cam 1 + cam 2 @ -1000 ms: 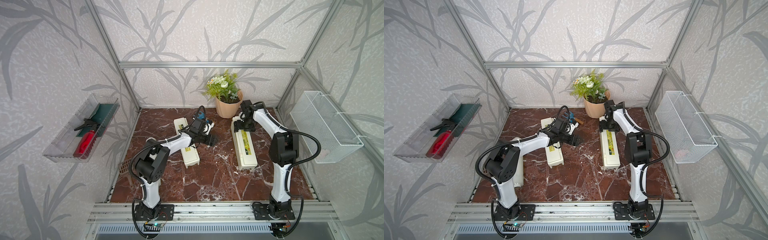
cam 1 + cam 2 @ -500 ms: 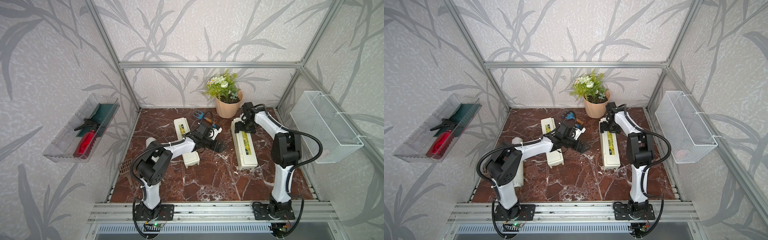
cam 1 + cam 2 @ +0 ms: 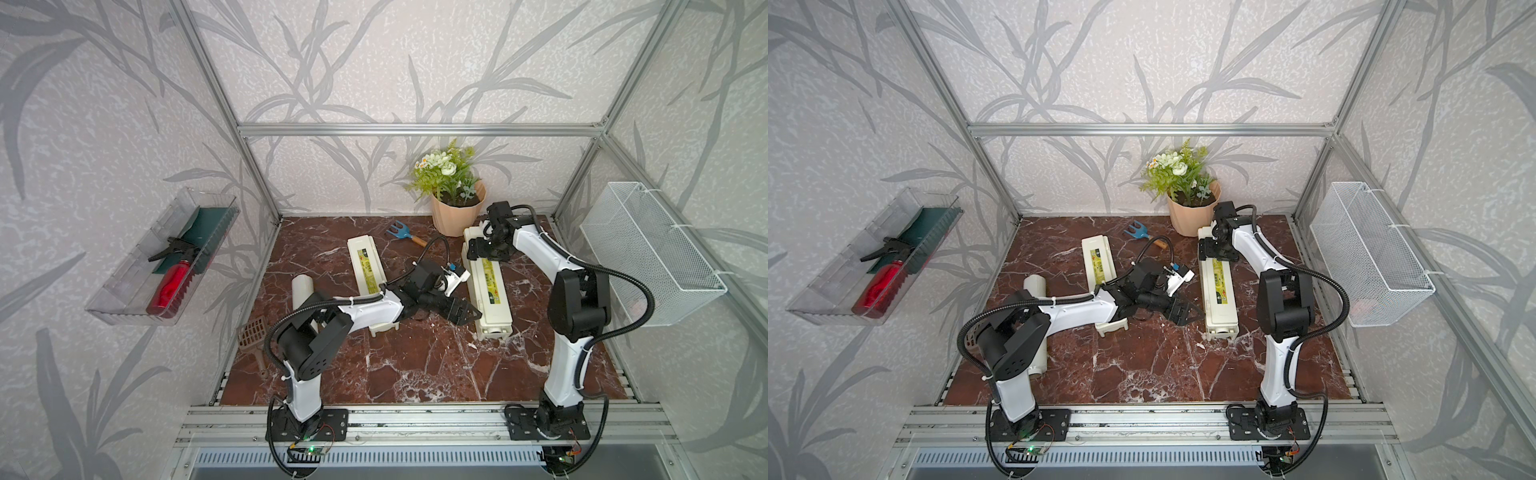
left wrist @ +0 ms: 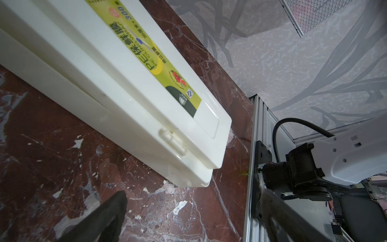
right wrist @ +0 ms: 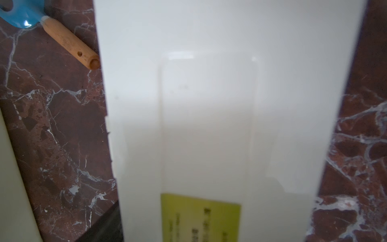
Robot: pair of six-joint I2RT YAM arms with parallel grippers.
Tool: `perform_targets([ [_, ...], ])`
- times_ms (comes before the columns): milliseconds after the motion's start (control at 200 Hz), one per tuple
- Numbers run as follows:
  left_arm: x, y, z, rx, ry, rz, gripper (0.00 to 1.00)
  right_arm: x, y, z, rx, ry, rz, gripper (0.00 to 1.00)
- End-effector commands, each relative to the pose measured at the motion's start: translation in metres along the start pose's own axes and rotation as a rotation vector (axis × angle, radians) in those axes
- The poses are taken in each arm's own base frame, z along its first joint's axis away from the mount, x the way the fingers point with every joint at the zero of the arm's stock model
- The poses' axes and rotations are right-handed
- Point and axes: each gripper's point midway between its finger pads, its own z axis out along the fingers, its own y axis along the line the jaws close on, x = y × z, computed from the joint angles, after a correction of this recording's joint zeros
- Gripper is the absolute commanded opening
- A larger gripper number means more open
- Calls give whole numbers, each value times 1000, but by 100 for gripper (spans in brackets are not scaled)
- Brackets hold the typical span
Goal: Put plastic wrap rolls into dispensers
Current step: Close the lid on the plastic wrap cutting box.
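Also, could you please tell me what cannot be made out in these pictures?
- Right dispenser contents: its lid is only partly lifted.
- Plastic wrap roll, middle: left arm covers it, top views.
- Second roll: not visible anywhere.

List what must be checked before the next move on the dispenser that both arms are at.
1. Left end effector open and empty: ok.
2. Right end effector gripping the far end of the dispenser: ok.
3. That dispenser's lid open for loading: not ok, it is only partly lifted.
4. A plastic wrap roll lying free to pick up: ok.
5. Second roll located: cannot tell, none in view.
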Motion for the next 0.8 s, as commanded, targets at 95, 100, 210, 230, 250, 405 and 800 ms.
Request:
perform_targets([
  [95, -4, -2, 17, -47, -20, -22, 99, -2, 7, -11, -58, 10, -43, 72],
  [100, -4, -1, 17, -49, -20, -23, 99, -2, 7, -11, -58, 11, -43, 72],
  [210, -3, 1, 27, -91, -29, -39, 99, 1, 8, -14, -63, 21, -70, 72],
  [230, -3, -1, 30, -94, -30, -40, 99, 1, 8, -14, -64, 21, -74, 72],
  [250, -3, -2, 33, -98, -32, -42, 99, 2, 8, -14, -63, 25, -76, 72],
  [405, -2, -7, 50, -87, -41, -90, 100, 11, 6, -19, -55, 63, -88, 72],
  [800, 4, -12, 52, -91, -23, -64, 99, 13, 6, -36, -46, 75, -89, 72],
])
